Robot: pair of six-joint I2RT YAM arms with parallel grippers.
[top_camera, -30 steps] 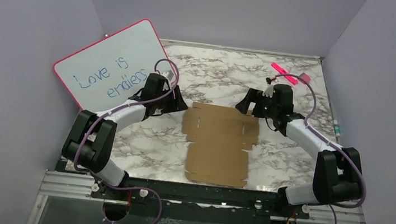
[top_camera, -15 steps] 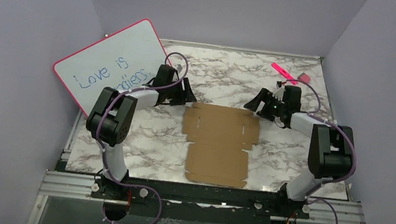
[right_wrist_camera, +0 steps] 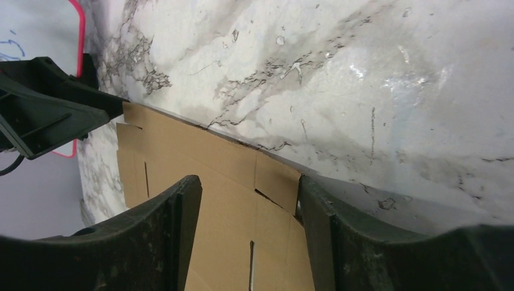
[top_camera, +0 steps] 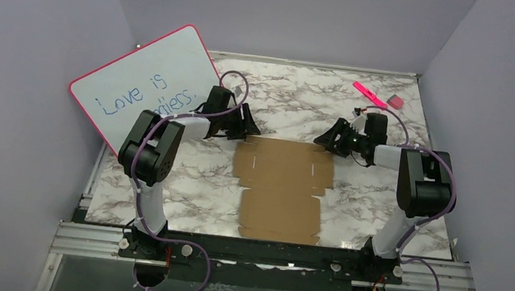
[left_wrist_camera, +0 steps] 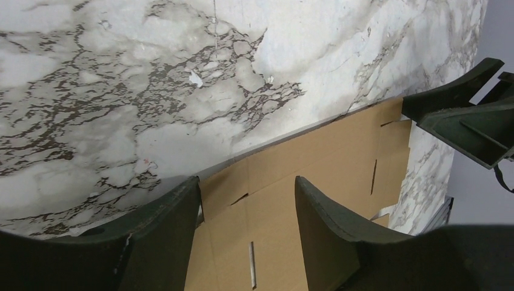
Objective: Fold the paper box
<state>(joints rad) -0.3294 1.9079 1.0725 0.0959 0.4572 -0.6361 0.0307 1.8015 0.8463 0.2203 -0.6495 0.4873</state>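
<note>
My lab test cell, plain lavender panels (top_camera: 285,9) boxing me in on three sides, marble-print tabletop (top_camera: 297,95), aluminium rail (top_camera: 83,239) carrying my two arm bases (top_camera: 144,244), handwritten whiteboard (top_camera: 141,81) propped left.

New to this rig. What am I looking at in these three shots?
Two black-and-white robot arms are bolted at the near edge of a marble-patterned table. The overhead picture looks down from behind them. The other two come from a camera on each wrist, so the dark prongs at the bottom are that arm's own fingers. A flat brown die-cut cardboard box sheet lies unfolded in the middle. The left hand and right hand sit at its far corners, jaws open, nothing gripped. Also there: a pink-framed whiteboard, a pink marker, a small pink block.
</note>
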